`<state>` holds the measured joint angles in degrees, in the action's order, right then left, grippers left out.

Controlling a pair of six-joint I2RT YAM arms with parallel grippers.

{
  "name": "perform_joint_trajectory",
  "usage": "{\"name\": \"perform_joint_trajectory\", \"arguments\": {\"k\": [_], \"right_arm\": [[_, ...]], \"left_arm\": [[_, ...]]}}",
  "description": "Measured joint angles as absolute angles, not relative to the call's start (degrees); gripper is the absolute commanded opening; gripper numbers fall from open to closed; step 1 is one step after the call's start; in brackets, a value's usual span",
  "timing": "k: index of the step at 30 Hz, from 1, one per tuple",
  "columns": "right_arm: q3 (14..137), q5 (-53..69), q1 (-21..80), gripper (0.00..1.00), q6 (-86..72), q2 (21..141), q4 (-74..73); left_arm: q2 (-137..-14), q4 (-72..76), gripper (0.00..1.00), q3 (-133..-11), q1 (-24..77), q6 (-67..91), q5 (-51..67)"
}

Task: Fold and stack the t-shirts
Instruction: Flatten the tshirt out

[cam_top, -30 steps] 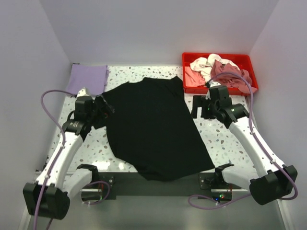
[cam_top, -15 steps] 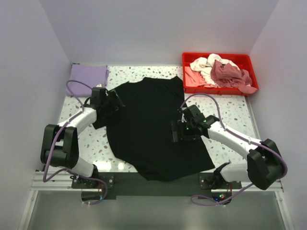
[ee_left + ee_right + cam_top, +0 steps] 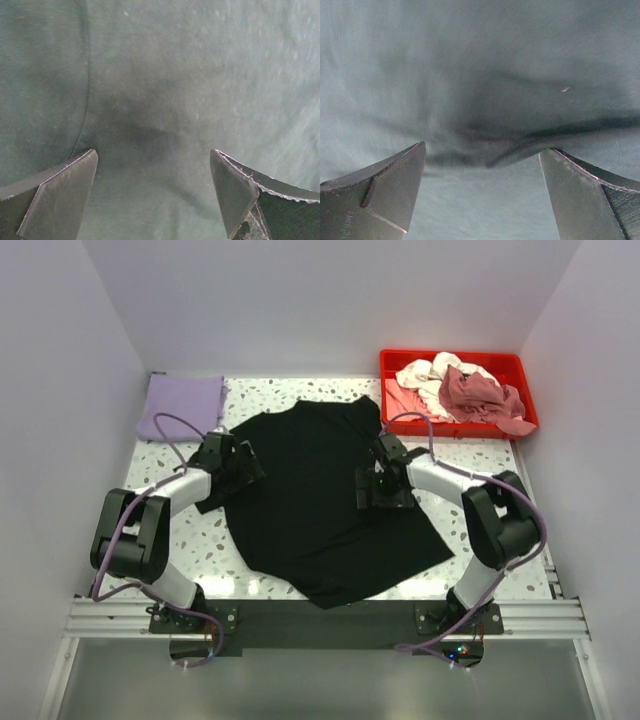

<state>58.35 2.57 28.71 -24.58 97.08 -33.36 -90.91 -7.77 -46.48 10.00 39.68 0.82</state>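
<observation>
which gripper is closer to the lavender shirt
Left. The left gripper is at the black shirt's left edge, close to the lavender shirt; the right gripper is over the black shirt's right side, much farther away.

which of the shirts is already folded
The lavender t-shirt at the far left corner: it lies as a neat flat rectangle. The black t-shirt is spread open, and the pink and white ones are crumpled in the red tray.
</observation>
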Motion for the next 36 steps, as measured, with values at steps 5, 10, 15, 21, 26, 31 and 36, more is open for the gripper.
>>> {"name": "perform_joint_trajectory", "arguments": {"k": [5,10,15,21,26,31,36], "right_arm": [[68.97,1.98,20.88,0.99,-22.26,105.65,-33.50],[82.48,-1.48,18.13,0.99,-19.07,115.09,-33.65],[86.78,-0.91,18.00,0.99,-16.80,115.50,-33.26],[80.75,1.61,18.83,0.99,-15.92,102.89,-32.77],[69.60,0.69,22.72,0.99,-16.25,84.01,-32.36],[57.56,0.89,32.27,0.99,-19.70,69.80,-33.32],[46.22,0.40,46.06,0.99,-26.28,67.90,-34.28]], "left_arm": [[-89.32,-9.19,1.00,-45.21,14.00,40.10,-1.32],[-83.88,-12.05,1.00,-40.88,22.44,42.87,-2.39],[-77.45,-17.28,1.00,-37.17,31.77,47.42,-2.98],[-71.48,-24.80,1.00,-38.68,37.52,49.56,-7.16],[-63.07,-29.52,1.00,-41.17,37.30,51.24,-17.04],[-59.42,-30.89,1.00,-41.25,31.20,51.59,-22.24],[-63.24,-30.13,1.00,-40.21,24.21,51.46,-24.23]]}}
